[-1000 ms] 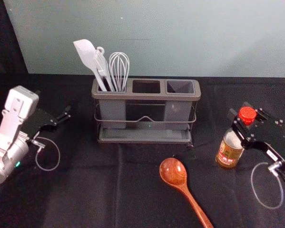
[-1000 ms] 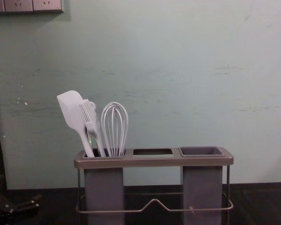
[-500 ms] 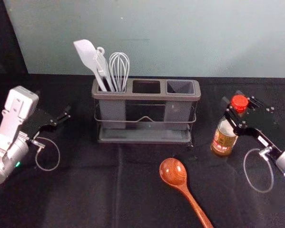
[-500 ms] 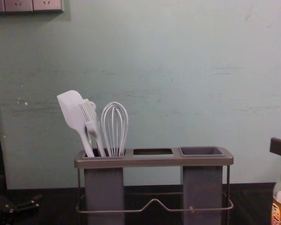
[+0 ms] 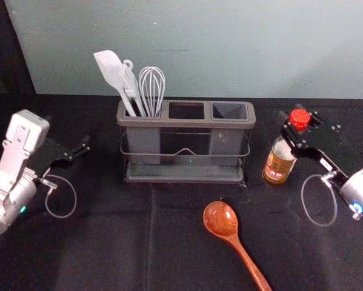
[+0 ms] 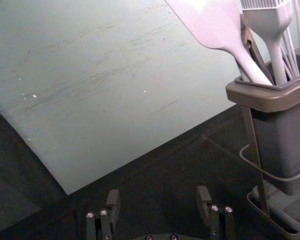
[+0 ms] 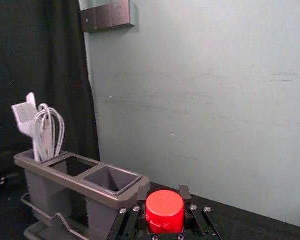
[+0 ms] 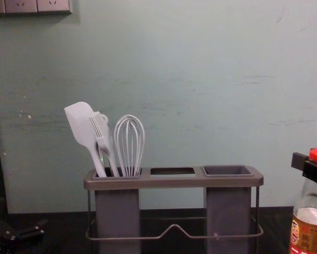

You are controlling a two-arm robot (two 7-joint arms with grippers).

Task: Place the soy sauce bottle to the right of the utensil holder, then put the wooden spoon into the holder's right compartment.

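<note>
Since the earlier frame, the soy sauce bottle (image 5: 279,165) and the right tool (image 5: 299,123) had moved together, leftward and a little away from the robot, so they came nearer to the utensil holder (image 5: 187,123). According to the head view, the bottle stood almost upright to the right of the holder, with a modest gap between them. The holder therefore lay to the left of the right tool, and this relation seemed to decide the coming move: perhaps a small correction, then the release. Whether the bottle's base already touched the counter (image 5: 108,242) could not be told. The wooden spoon (image 5: 221,219) lay in front of the holder, its bowl toward it, its handle running back to the robot and slightly rightward; the right arm appeared the nearer one for it.

By the left wrist view, the left tool (image 6: 158,197) was spread and held nothing, parked to the left of the holder.

With the right wrist view, one could see the right tool pinching the bottle from both sides at the red cap (image 7: 165,210).

From the chest view, a dark finger (image 8: 314,170) pressed just beneath the cap, and the bottle was apart from the holder.
</note>
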